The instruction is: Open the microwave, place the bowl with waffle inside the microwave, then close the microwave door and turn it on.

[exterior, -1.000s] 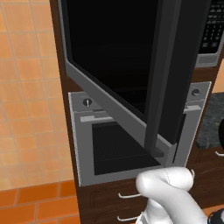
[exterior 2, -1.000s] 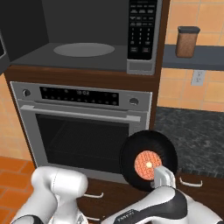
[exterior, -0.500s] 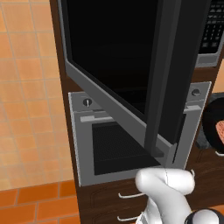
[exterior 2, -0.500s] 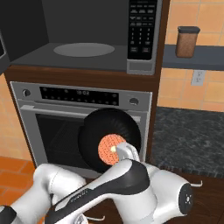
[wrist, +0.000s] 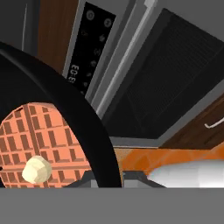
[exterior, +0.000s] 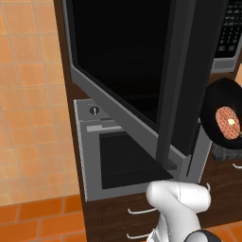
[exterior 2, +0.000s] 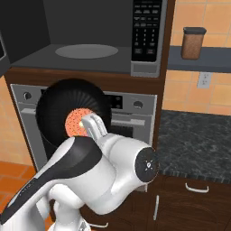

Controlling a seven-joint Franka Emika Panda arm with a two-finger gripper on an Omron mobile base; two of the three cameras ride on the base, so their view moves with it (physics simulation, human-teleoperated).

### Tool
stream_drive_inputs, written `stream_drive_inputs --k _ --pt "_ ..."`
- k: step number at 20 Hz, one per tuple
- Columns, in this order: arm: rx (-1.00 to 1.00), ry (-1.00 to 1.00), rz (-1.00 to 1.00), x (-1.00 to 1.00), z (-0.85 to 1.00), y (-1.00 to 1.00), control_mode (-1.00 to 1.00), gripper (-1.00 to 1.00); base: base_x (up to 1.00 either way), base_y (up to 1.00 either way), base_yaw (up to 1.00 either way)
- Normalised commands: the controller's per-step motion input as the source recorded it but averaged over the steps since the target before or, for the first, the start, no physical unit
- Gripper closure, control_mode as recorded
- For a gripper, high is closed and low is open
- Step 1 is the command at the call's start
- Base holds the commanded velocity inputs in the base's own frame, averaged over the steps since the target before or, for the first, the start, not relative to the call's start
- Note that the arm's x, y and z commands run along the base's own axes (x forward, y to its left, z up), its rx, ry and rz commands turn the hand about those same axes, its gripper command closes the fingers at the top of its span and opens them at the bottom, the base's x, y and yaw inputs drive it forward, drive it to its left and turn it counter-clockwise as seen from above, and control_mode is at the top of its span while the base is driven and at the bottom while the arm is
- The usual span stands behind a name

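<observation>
The gripper (exterior 2: 92,125) is pinched narrow on the rim of the black bowl (exterior 2: 72,110), which it holds tipped up on edge in the air, its ribbed inside turned toward the right base camera. In that view one pale finger (exterior 2: 95,125) lies across the bowl's lower right rim, and the round orange waffle (exterior 2: 77,122) sits in the bowl's bottom just left of the finger. In the hand view the rim curves up right beside the fingertips, with the waffle (a small pale lump on it, near the bottom edge) just inside the rim. Behind the bowl is the grey oven (exterior 2: 131,108), its display strip and a round knob showing past the rim. Above that, the microwave (exterior 2: 113,40) stands open, its turntable plate (exterior 2: 85,51) bare and the keypad (exterior 2: 146,29) at its right. In the left base view the microwave door (exterior: 137,75) is swung out wide, the bowl to its right. Farthest right, a brown jar (exterior 2: 192,43) stands on a shelf above the dark counter (exterior 2: 198,140).
</observation>
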Motion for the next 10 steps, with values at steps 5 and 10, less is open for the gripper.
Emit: stream_drive_inputs --k 5,10 --pt "0.0 0.0 0.0 0.5 0.96 0.56 -1.0 1.0 0.0 0.0 0.0" --pt "0.0 0.02 0.0 0.9 0.85 0.59 -1.0 1.0 0.0 0.0 0.0"
